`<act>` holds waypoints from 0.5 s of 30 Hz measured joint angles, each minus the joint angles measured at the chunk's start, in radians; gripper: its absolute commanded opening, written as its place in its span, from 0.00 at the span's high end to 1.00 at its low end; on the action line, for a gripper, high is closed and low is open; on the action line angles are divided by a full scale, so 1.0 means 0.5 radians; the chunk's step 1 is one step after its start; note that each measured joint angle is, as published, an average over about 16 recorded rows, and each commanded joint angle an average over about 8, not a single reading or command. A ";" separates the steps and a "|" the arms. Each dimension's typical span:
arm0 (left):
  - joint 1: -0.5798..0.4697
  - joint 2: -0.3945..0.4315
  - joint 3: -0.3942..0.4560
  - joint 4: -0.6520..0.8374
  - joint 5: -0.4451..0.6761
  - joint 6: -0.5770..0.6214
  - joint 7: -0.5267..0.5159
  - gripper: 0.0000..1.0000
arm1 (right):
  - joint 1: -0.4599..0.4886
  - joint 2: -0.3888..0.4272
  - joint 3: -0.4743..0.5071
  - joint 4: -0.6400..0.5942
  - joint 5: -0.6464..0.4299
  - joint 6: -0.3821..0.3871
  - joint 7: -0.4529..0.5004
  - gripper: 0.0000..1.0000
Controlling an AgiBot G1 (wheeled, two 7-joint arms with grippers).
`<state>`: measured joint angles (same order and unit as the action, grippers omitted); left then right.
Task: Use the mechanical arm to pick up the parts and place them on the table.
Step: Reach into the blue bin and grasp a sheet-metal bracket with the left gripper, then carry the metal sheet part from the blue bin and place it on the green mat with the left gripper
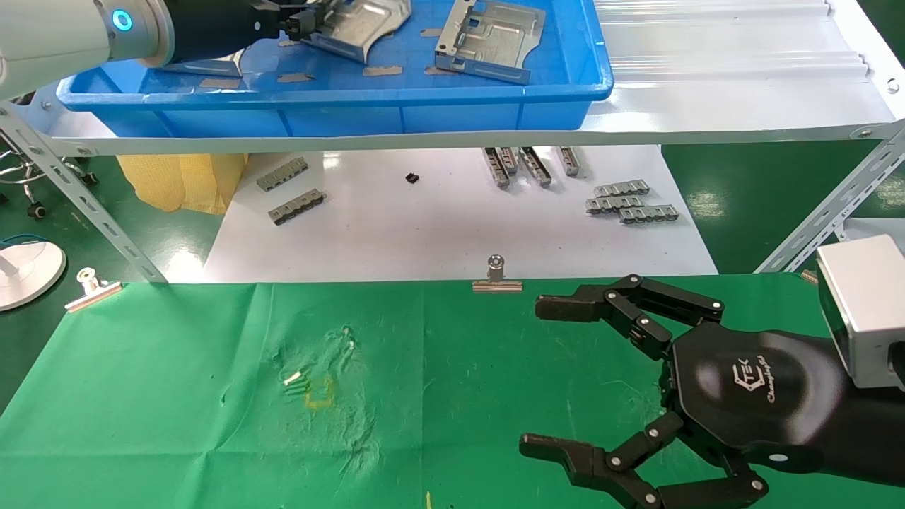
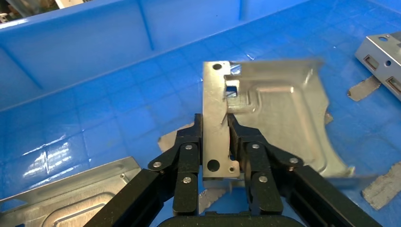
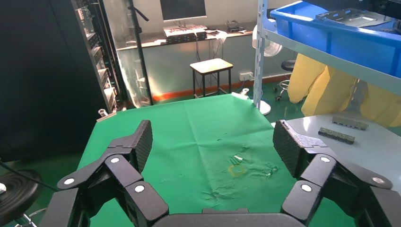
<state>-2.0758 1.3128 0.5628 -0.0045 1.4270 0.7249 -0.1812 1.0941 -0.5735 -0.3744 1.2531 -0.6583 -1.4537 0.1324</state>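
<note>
My left gripper [image 1: 300,25] is inside the blue tray [image 1: 353,106] on the upper shelf. In the left wrist view the left gripper [image 2: 216,135] is shut on the upright edge flange of a silvery stamped metal part [image 2: 279,123], also seen in the head view [image 1: 360,28]. A second part [image 1: 491,39] lies further right in the tray, a third [image 2: 61,198] at the tray's near side. My right gripper [image 1: 541,378] is open and empty, hovering over the green-cloth table [image 1: 177,424]; the right wrist view shows it [image 3: 213,142] above the cloth [image 3: 198,127].
Small grey slotted bars [image 1: 629,201] lie on the white board [image 1: 424,226] under the shelf. Binder clips [image 1: 496,277] hold the cloth edge. Slanted shelf legs [image 1: 85,205] stand at both sides. Grey tape scraps [image 1: 382,71] dot the tray floor.
</note>
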 measured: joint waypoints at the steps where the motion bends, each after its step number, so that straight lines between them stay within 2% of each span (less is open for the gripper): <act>1: -0.001 -0.005 -0.002 -0.005 -0.003 0.007 0.003 1.00 | 0.000 0.000 0.000 0.000 0.000 0.000 0.000 0.00; 8: -0.021 -0.073 -0.030 -0.064 -0.045 0.150 0.063 1.00 | 0.000 0.000 0.000 0.000 0.000 0.000 0.000 0.00; 15: -0.032 -0.206 -0.080 -0.155 -0.125 0.491 0.213 1.00 | 0.000 0.000 0.000 0.000 0.000 0.000 0.000 0.00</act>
<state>-2.0918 1.2100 0.5230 -0.0819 1.3644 0.9702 -0.0746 1.0941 -0.5735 -0.3744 1.2531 -0.6582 -1.4536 0.1323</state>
